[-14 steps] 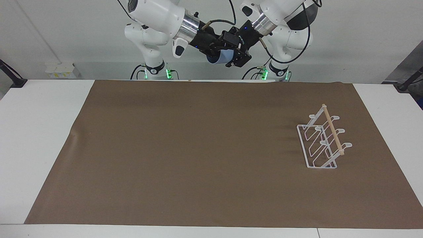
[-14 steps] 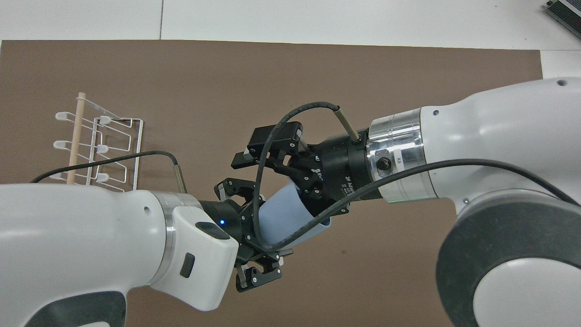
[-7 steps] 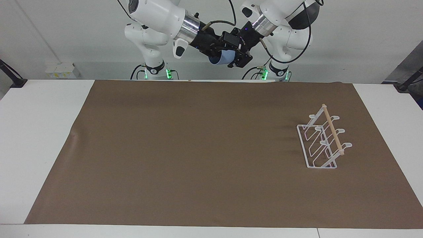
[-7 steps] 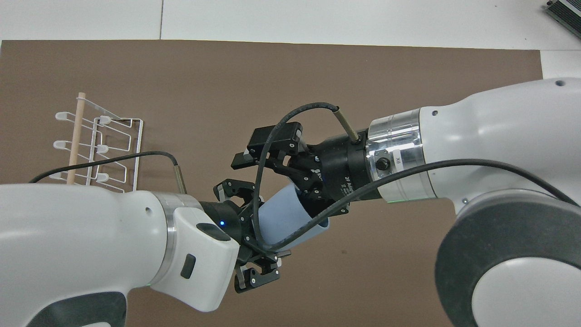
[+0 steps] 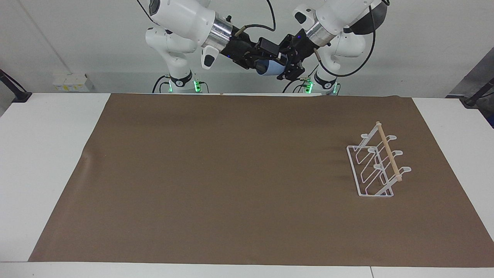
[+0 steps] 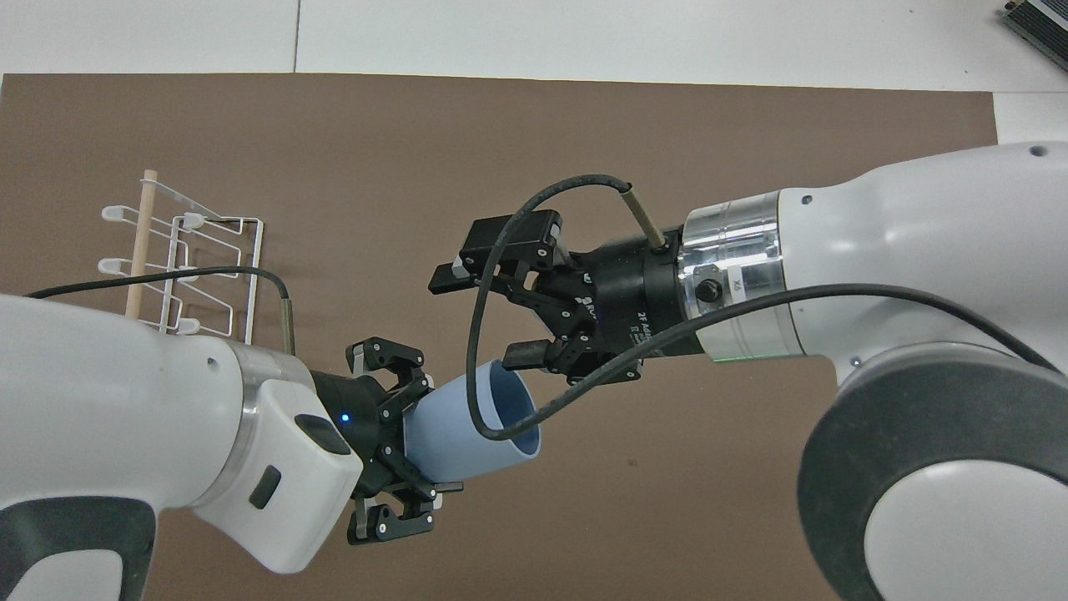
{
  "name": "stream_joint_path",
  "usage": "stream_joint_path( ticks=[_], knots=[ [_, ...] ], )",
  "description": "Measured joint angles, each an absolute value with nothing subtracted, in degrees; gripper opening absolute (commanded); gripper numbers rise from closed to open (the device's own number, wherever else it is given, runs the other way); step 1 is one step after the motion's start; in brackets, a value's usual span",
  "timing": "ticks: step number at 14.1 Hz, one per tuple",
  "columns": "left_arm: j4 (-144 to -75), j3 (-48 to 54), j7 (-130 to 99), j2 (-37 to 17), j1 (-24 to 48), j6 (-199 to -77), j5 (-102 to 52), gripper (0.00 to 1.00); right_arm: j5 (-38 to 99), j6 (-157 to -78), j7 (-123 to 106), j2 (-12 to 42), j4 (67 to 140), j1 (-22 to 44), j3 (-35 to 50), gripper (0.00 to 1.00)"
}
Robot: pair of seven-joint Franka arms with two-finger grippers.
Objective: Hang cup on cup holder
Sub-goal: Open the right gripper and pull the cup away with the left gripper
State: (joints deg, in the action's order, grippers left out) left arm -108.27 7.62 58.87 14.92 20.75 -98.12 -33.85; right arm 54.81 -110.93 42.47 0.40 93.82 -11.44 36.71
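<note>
Brown paper (image 5: 216, 173) covers the white table (image 5: 34, 154) — and the white wire cup holder (image 5: 376, 168) with its wooden rod stands on it at the lower right of the facing view, well apart from both arms. High up at the top middle of that view, the left gripper (image 6: 400, 446) is clamped on the closed end of the light-blue cup (image 6: 471, 430), which lies tipped on its side in the air. The right gripper (image 6: 484, 321) is just beside the cup's rim with its fingers spread apart — not holding it.
</note>
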Motion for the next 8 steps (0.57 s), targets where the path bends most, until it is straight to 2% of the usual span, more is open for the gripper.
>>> stream_joint_path(
  ticks=[4,8],
  knots=[
    [-108.27,7.53,62.34,15.82,17.12,-94.29,-32.87,0.0,54.81,-111.14,41.57,0.63,93.8,-11.44,36.71,1.0],
    [-108.27,7.42,63.17,15.96,14.46,-91.79,-23.1,0.0,54.81,-111.23,41.0,0.63,93.77,-11.45,36.7,1.0]
  ],
)
